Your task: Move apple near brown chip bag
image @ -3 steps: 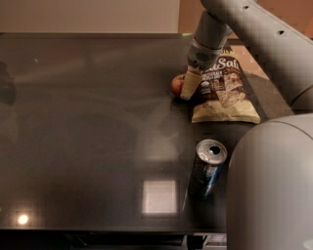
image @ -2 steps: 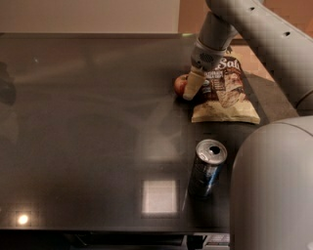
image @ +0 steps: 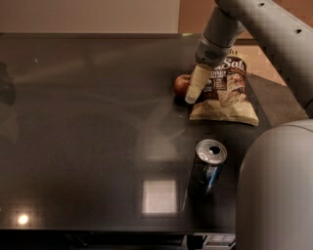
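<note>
The apple (image: 181, 84), small and red, sits on the dark tabletop (image: 88, 127) right beside the left edge of the brown chip bag (image: 226, 93), which lies flat with white "Salt" lettering showing. My gripper (image: 194, 89) hangs from the grey arm (image: 217, 39), pointing down. Its tip is just right of the apple and over the bag's left edge. It partly covers the apple's right side.
A silver-blue drink can (image: 207, 167) stands upright in front of the bag, nearer the camera. A large grey part of the robot's body (image: 276, 190) fills the lower right. The table's far edge meets a pale wall (image: 88, 14).
The arm has shifted slightly right, and more of the apple now shows to the left of the gripper. The apple has shifted slightly right and the bag has turned slightly; the can has not moved.
</note>
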Motion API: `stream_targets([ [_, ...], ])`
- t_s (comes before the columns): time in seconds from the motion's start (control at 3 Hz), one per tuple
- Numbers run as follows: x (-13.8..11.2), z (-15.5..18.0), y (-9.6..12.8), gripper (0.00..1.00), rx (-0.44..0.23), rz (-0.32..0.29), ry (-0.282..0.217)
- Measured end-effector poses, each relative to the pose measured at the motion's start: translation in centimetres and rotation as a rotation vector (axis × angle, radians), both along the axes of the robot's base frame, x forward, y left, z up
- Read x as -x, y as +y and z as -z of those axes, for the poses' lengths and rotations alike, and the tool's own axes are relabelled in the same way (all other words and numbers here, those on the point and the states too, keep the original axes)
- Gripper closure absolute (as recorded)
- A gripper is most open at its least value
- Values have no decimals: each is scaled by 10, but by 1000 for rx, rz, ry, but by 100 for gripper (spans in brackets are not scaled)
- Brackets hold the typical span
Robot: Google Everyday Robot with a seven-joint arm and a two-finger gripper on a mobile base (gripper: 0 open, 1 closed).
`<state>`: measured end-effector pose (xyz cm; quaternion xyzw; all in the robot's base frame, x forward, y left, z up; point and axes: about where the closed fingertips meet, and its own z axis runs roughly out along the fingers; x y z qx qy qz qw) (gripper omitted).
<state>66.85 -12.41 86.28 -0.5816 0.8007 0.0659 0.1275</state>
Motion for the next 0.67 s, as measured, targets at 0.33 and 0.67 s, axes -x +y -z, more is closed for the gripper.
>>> stream_targets([
  [0.33,6,-26,-3,0,-17,-13,-53],
  [0.67,6,-28,-3,0,-18,-14,-59],
])
